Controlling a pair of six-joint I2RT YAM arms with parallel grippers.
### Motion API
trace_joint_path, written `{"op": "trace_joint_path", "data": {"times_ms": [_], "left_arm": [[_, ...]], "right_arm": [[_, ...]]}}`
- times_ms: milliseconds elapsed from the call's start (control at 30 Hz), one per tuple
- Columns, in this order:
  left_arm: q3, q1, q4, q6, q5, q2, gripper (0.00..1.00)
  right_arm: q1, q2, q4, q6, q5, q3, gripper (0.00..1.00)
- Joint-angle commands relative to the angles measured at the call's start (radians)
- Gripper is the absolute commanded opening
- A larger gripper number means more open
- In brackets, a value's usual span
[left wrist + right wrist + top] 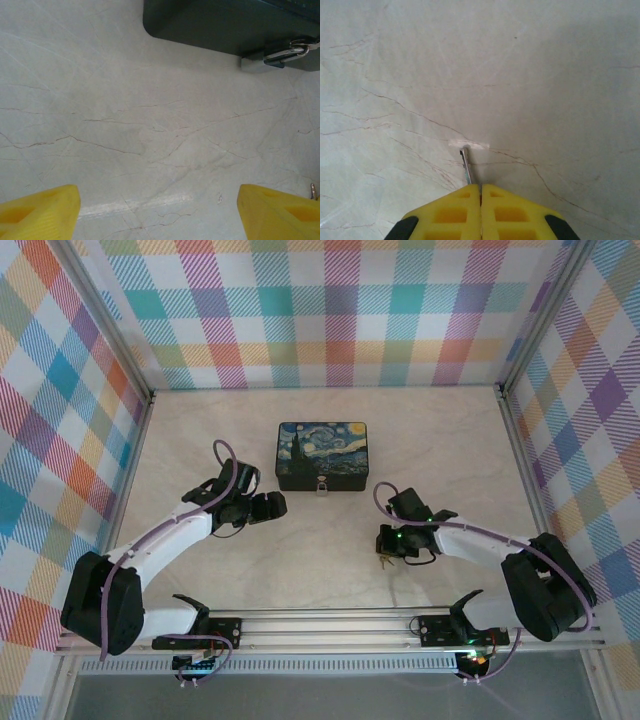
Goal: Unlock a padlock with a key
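my right gripper (480, 187) was clamped on the key (466, 167), its tip poking out; left gripper (160, 212) gaped wide. the padlock (322, 488) hung at 6 o'clock of the tin (322, 453). i feared the thin pinch letting the key swivel.

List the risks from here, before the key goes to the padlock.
1. The right gripper pinches the key with only a thin sliver showing past its fingers, so the key may twist or slip when lifted or pushed in.
2. The padlock sits unheld at the front of the tin box, with the left gripper open and short of it. A push from the key could swing it aside.
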Motion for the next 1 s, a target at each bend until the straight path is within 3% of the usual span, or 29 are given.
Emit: {"op": "trace_joint_path", "data": {"times_ms": [0, 167, 333, 467, 667, 967], "left_arm": [[0.023, -0.005, -0.006, 0.001, 0.014, 0.016, 0.82], [0.064, -0.005, 0.001, -0.021, 0.106, 0.036, 0.81], [0.109, -0.010, 0.074, -0.038, 0.324, 0.098, 0.80], [0.129, -0.028, 0.110, -0.036, 0.410, 0.136, 0.80], [0.159, -0.083, 0.203, 0.003, 0.599, 0.197, 0.79], [0.160, -0.105, 0.275, 0.035, 0.705, 0.273, 0.74]], "right_arm": [[0.007, -0.015, -0.013, -0.006, -0.005, -0.045, 0.00], [0.005, -0.105, 0.056, -0.044, -0.056, -0.053, 0.00], [0.006, -0.195, 0.137, -0.083, -0.090, -0.080, 0.00], [0.004, -0.204, 0.146, -0.104, -0.120, -0.070, 0.00], [0.003, -0.197, 0.240, -0.103, -0.269, -0.043, 0.00], [-0.041, -0.156, 0.343, -0.062, -0.463, 0.030, 0.00]]}}
